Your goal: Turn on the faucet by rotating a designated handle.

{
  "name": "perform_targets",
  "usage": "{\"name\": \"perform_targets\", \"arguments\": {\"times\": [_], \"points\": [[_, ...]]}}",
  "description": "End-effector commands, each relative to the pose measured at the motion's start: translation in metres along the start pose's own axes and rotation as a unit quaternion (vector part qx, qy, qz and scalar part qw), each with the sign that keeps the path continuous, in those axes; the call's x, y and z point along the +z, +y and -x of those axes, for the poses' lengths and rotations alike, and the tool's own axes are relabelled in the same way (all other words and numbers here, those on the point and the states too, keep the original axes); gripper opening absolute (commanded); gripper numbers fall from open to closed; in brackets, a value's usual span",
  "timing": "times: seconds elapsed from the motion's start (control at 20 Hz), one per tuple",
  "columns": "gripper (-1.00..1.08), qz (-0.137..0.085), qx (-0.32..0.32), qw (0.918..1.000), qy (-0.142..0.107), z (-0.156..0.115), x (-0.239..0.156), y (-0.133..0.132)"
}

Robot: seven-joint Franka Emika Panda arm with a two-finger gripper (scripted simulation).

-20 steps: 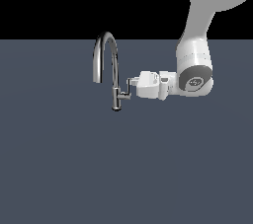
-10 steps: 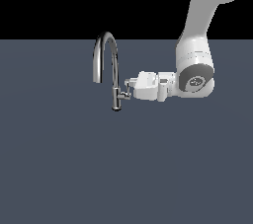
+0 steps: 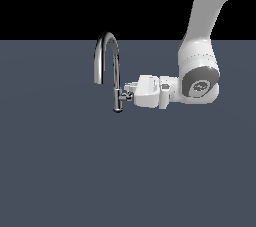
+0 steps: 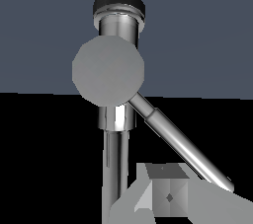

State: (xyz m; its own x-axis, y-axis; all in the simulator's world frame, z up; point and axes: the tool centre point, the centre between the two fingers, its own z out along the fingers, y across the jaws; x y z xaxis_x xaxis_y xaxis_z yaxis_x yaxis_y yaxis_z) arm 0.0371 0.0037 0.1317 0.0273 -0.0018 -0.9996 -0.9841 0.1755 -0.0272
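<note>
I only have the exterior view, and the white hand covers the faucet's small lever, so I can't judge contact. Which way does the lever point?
Observer: In the wrist view, the thin chrome lever slants off the round grey stub cap, at an angle to the shiny chrome faucet stem.
Operator: Is a finger on it?
Observer: One grey finger sits right beside the lever's tip; contact I cannot confirm.
Operator: And the second finger?
Observer: In the wrist view too, up against the first, so the white hand is shut.

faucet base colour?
Dark, near black: the round base under the chrome faucet stem. Shows best in the wrist view.
</note>
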Motion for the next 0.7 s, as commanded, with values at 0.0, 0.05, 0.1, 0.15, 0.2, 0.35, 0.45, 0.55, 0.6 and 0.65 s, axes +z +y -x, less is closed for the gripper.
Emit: {"name": "perform_targets", "arguments": {"times": [0.0, 0.05, 0.1, 0.15, 0.2, 0.35, 0.45, 0.55, 0.6, 0.65], "points": [[-1.0, -0.002, 0.012, 0.9999, 0.002, -0.014, -0.006, 0.017], [-1.0, -0.002, 0.012, 0.9999, 0.002, -0.016, -0.007, 0.021], [-1.0, -0.002, 0.012, 0.9999, 0.002, -0.016, -0.007, 0.021], [-1.0, 0.002, 0.0, 1.0, -0.001, -0.003, 0.001, 0.01], [-1.0, 0.002, 0.001, 1.0, -0.001, -0.01, 0.0, 0.013], [-1.0, 0.001, 0.005, 1.0, 0.0, -0.03, -0.002, 0.022], [-1.0, 0.0, 0.007, 1.0, 0.0, -0.044, -0.004, 0.027], [-1.0, -0.001, 0.009, 1.0, 0.001, -0.057, -0.006, 0.033], [-1.0, -0.001, 0.011, 0.9999, 0.001, -0.063, -0.006, 0.036], [-1.0, -0.001, 0.011, 0.9999, 0.001, -0.063, -0.006, 0.036]]}}
